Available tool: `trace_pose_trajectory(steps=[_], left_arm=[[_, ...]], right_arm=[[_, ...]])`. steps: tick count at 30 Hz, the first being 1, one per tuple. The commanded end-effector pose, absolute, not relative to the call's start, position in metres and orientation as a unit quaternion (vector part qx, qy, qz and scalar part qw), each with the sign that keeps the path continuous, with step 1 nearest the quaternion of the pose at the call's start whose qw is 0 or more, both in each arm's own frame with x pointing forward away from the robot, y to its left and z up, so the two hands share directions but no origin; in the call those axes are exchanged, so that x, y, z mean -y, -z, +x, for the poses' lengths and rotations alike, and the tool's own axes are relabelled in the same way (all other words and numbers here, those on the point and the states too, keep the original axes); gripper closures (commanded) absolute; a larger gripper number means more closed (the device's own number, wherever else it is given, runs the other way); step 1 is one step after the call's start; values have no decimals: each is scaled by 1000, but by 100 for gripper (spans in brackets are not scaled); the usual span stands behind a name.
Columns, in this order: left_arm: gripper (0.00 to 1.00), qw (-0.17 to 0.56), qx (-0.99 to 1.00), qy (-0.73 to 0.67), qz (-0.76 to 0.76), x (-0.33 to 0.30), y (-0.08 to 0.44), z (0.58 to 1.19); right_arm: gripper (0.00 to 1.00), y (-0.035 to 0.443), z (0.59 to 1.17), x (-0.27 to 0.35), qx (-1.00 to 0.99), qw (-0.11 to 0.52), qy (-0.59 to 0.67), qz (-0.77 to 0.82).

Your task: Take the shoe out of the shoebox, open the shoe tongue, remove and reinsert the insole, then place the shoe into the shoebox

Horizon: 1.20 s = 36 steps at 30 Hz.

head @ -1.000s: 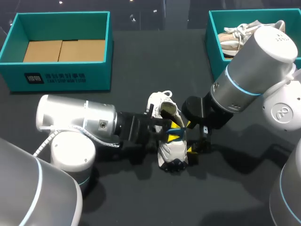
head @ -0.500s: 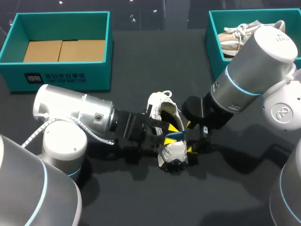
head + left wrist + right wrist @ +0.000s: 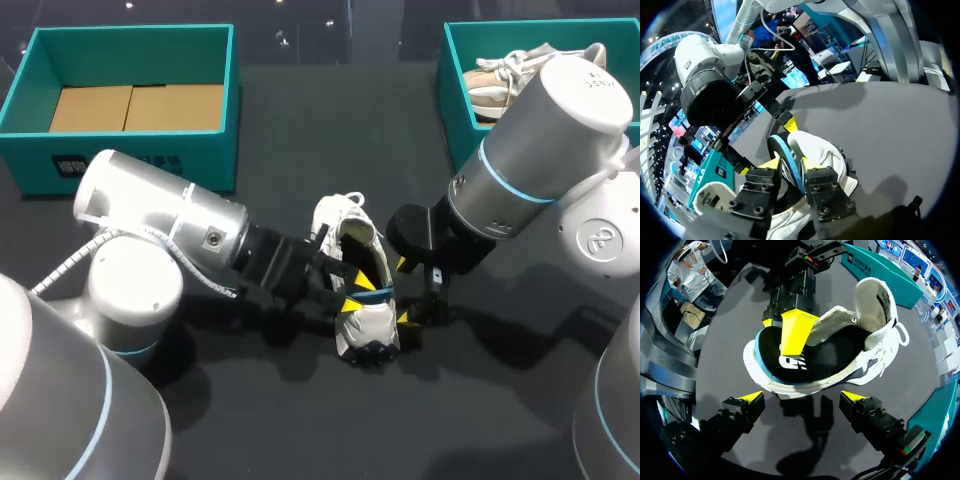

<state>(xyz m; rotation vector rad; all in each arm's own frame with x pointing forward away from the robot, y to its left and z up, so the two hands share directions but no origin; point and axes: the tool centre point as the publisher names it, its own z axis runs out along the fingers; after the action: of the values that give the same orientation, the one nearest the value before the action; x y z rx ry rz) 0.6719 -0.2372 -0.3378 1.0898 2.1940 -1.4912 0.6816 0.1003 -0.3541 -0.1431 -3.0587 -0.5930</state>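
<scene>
Clamping the insole (image 3: 788, 159), left end effector (image 3: 354, 290) has tilted; right end effector (image 3: 802, 397) stays wide.

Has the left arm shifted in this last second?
Yes. Its silver body has swung up towards the empty teal box, overlapping its front wall; its end effector keeps pinching the insole.

Holds left arm (image 3: 160, 225) in from own left, wrist near level, left gripper (image 3: 354, 290) pinched narrow on edge of insole (image 3: 785, 155), one finger each side. Holds right arm (image 3: 540, 150) in from own right, angled down; points right gripper (image 3: 402, 290) at left gripper, just opposite, fingers spread wide.
</scene>
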Motion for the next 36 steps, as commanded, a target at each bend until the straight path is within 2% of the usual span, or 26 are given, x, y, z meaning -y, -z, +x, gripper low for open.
trace_pose_trajectory(steps=[1,8,26,36], left_arm=[[75,101,-765,493,402,237,339,677],[75,97,-769,484,406,228,336,686],[74,50,-771,460,438,200,325,688],[78,9,-763,433,479,169,296,689]], right_arm=[[0,355,680,-101,981,10,190,-46],[0,352,679,-96,981,9,186,-50],[0,323,667,-35,985,13,155,-70],[0,307,649,2,986,3,140,-92]])
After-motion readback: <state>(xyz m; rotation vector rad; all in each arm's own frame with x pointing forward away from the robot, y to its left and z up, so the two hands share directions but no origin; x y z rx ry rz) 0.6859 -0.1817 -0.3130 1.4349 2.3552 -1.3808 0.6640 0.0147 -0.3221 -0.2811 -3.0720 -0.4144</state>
